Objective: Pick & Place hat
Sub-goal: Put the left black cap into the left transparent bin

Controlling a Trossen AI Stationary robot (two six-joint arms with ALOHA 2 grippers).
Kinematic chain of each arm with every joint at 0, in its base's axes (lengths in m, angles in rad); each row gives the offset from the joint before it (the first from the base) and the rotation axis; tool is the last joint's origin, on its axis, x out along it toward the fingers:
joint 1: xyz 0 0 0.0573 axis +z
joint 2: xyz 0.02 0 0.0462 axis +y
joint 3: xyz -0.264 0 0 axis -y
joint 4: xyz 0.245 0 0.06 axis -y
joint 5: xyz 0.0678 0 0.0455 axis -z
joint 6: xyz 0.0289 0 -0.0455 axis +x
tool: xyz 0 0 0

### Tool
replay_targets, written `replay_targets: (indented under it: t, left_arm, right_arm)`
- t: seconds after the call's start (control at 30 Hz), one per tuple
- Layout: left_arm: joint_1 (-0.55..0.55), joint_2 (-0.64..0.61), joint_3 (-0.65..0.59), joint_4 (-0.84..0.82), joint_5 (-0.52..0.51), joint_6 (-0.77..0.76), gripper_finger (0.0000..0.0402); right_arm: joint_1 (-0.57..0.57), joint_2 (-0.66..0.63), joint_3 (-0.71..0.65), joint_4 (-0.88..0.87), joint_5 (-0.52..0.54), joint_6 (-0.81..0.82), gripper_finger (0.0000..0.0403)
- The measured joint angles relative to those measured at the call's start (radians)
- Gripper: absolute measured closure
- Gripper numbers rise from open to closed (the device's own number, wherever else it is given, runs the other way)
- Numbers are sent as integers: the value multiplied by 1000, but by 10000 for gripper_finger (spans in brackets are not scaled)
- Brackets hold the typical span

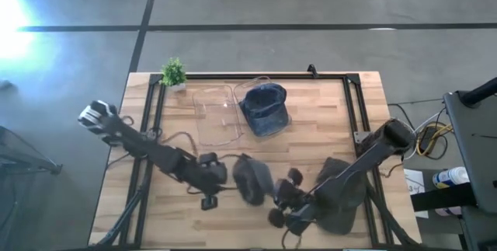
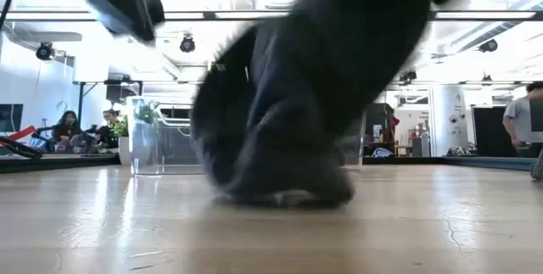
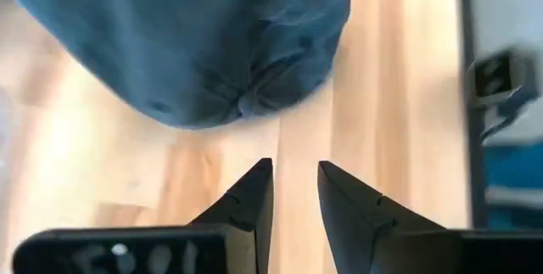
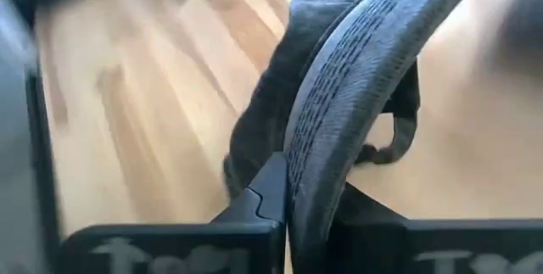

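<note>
**At the front of the table, a brim pinch with not much margin**

Near the table's front edge, the right gripper [image 4: 293,198] has its fingers closed on the stitched brim of the dark grey hat [image 1: 252,179], and the right wrist view tells the story: the brim runs edge-on between the two fingers, clamped thin, with the crown and the back strap dangling beyond. From the low view the hat looks draped, its lower edge touching or just brushing the wooden table [image 1: 326,115].

So what could go wrong? My read is that the hold sits on one narrow strip of floppy fabric. If the brim twists or the crown drags along the wood during a lift, the cloth could slide out of the fingers. The hanging crown also swings freely, and it could catch the left arm, which sits just beside it.

Over to the left gripper [image 3: 294,191]: fingers nearly together, a slim gap between the tips, holding nothing. It hovers above bare wood, pointed toward the dark grey hat, with a blue hat [image 1: 265,109] lying farther back, next to the clear plastic container [image 1: 215,115]. If the container is the drop spot, that is a long carry across the table, and the blue hat right beside it leaves little room for a sloppy release. A small potted plant [image 1: 173,72] stands at the back corner, well clear of the action.
</note>
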Motion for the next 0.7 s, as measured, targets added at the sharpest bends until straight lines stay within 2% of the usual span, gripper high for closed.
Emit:
replay_targets:
  t: [0.1,0.2,0.27,0.3,0.4,0.53,0.63,0.7]
  left_arm:
    - [-3,-104,-7,-19,-116,-55,312]
    - [5,-180,-19,-43,-228,-101,312]
    - [15,-219,-34,-54,-260,-127,312]
    - [20,-236,-41,-65,-263,-142,312]
    - [23,-277,-66,-108,-300,-188,312]
    - [30,-314,-137,-110,-333,-233,312]
    - [61,-313,-227,-63,-290,-316,312]
    - [79,-309,-312,39,-222,-379,312]
  right_arm:
    - [-2,-41,95,-82,15,-528,389]
    - [10,-30,195,-170,117,-1048,389]
    - [14,-10,230,-193,187,-1311,389]
    - [15,-3,235,-205,215,-1385,389]
    - [18,11,221,-315,220,-1436,389]
    - [49,47,152,-319,106,-1447,389]
    - [74,102,96,-235,-5,-1488,389]
    - [85,155,79,-205,-48,-1505,389]
